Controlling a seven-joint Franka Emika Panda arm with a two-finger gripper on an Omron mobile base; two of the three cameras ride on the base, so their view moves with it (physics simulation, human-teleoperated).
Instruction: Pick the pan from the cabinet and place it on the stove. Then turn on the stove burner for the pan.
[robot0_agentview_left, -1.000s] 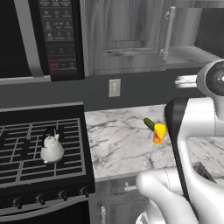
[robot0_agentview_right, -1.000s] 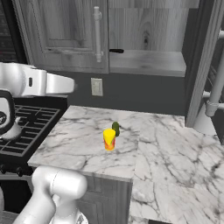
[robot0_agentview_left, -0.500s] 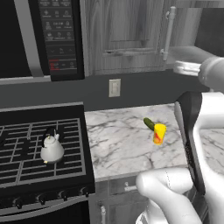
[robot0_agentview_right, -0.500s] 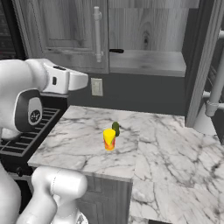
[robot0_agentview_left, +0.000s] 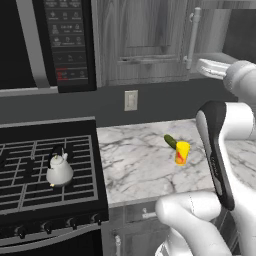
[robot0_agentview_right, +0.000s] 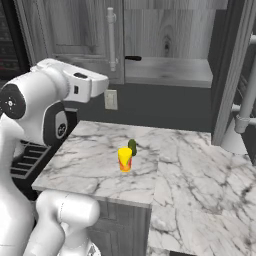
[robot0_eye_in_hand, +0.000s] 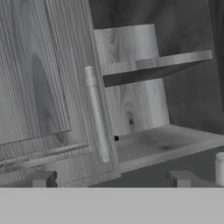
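Two fingers (robot0_eye_in_hand: 113, 180) show as short grey stubs at the bottom of the hand view, standing well apart with nothing between them, aimed at the cabinet (robot0_eye_in_hand: 52, 87). Its left door is shut, with a long pale bar handle (robot0_eye_in_hand: 97, 114) running down the door's right edge. To the right of that door the cabinet stands open, showing a lower shelf (robot0_eye_in_hand: 166, 146) and an upper shelf (robot0_eye_in_hand: 157, 63). At the back left corner of the lower shelf, just past the door's edge, the tip of a thin black handle (robot0_eye_in_hand: 116, 138) pokes out; the rest of the pan (robot0_agentview_right: 133, 58) is hidden behind the door, and from the right base view only that same dark handle shows lying along the shelf.

The arm's hand (robot0_agentview_right: 90, 85) is raised in front of the closed door, above the left end of the marble worktop (robot0_agentview_right: 190, 170). Near the worktop's middle stand a small yellow-and-orange object (robot0_agentview_right: 125, 159) and a green one (robot0_agentview_right: 132, 146) touching it behind.

The stove (robot0_agentview_left: 30, 165) sits against the worktop's left edge, with a small white kettle (robot0_agentview_left: 59, 170) on its grates and knobs (robot0_agentview_left: 47, 227) along the front. A black microwave (robot0_agentview_left: 45, 45) hangs above it.
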